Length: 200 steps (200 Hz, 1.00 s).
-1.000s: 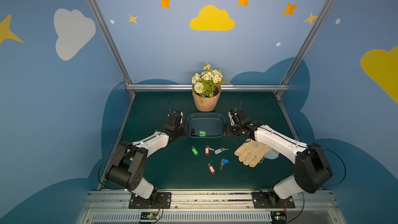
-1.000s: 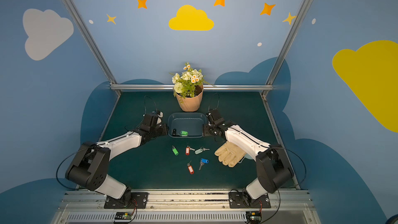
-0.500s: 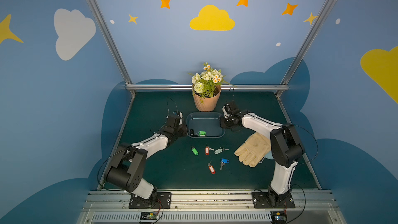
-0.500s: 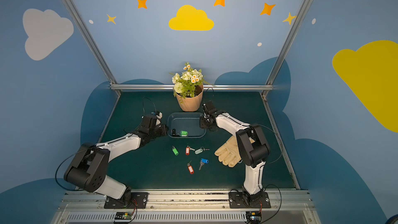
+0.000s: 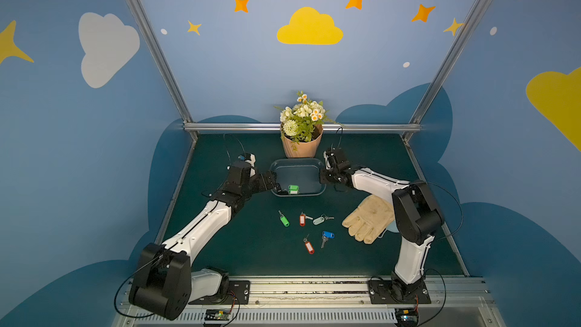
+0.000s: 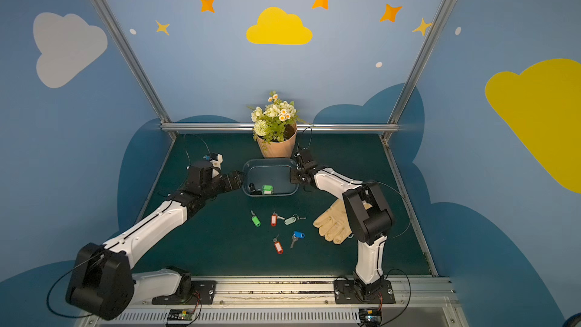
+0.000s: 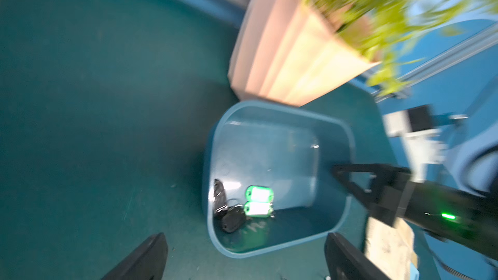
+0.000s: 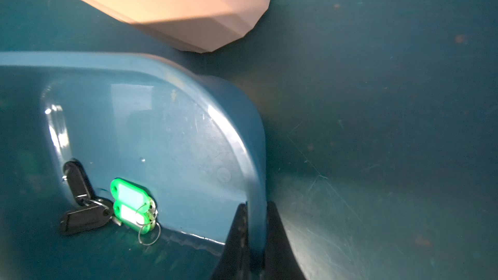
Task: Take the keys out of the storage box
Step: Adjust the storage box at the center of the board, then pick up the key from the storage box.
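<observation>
The storage box point(image 5: 297, 162) point(image 6: 269, 161) is a shallow blue tub in front of the flower pot. Inside, at its near left corner, lie keys with two green tags point(image 5: 293, 189) point(image 8: 133, 206) and two black tags point(image 7: 231, 219) point(image 8: 80, 216). Several more keys lie on the mat: green point(image 5: 284, 220), red point(image 5: 302, 219), pale grey point(image 5: 318, 220), blue point(image 5: 328, 234) and red point(image 5: 309, 247). My left gripper point(image 5: 274, 184) point(image 7: 242, 262) is open at the box's left end, holding nothing. My right gripper point(image 5: 323, 178) point(image 8: 257, 238) is shut on the box's right rim.
A peach flower pot point(image 5: 302, 149) with flowers stands right behind the box. A tan work glove point(image 5: 367, 221) lies on the mat under my right arm. An aluminium rail point(image 5: 239, 127) closes the back of the green mat point(image 5: 257, 256).
My left gripper has opened at the box's left end. My right gripper has moved onto the right rim and shut on it, with that arm's elbow raised.
</observation>
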### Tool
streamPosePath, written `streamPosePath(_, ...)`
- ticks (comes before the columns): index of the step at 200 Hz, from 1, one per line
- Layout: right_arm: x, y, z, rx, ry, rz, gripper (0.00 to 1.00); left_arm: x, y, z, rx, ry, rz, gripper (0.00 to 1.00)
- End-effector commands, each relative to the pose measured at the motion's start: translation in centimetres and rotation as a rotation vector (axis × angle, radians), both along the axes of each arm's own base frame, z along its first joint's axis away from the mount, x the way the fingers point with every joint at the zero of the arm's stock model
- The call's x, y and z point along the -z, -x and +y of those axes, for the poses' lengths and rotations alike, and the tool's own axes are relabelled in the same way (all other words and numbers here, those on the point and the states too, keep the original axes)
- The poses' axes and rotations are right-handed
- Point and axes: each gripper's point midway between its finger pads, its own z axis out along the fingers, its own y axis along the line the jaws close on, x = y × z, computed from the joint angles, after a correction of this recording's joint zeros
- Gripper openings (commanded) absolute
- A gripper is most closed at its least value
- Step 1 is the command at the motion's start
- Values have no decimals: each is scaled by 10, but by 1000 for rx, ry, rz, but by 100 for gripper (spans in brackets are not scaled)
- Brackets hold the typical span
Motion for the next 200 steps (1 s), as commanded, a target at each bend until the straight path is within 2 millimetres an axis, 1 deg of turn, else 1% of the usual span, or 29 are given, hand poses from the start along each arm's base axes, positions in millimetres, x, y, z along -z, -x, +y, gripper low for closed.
streamPosePath(1,-30,-10,10,-9,-53,-154,0,-4,9,-21,110,-13,37,87)
streamPosePath(7,-31,-9,12,-16,-56,-170,0,-1,10,-27,133,-35,55,83)
streamPosePath(22,-32,-7,16,-34,-59,-205,0,9,11,-42,185,-87,92,79)
streamPosePath(50,-31,-5,20,-43,-55,-229,0,28,10,-62,257,-185,162,75)
streamPosePath(68,-33,-4,20,-39,-60,-254,0,39,8,-66,274,-232,198,72)
streamPosePath(83,-33,-4,20,-34,-62,-265,0,53,5,-66,270,-263,236,68)
streamPosePath(115,-32,-3,22,-38,-66,-277,0,79,-6,-69,261,-341,292,65)
streamPosePath(150,-30,0,24,-46,-66,-273,0,110,-15,-77,265,-395,373,61)
streamPosePath(171,-29,0,23,-43,-62,-273,0,123,-18,-81,265,-408,397,60)
streamPosePath(200,-29,1,25,-49,-73,-276,0,135,-23,-90,267,-451,411,59)
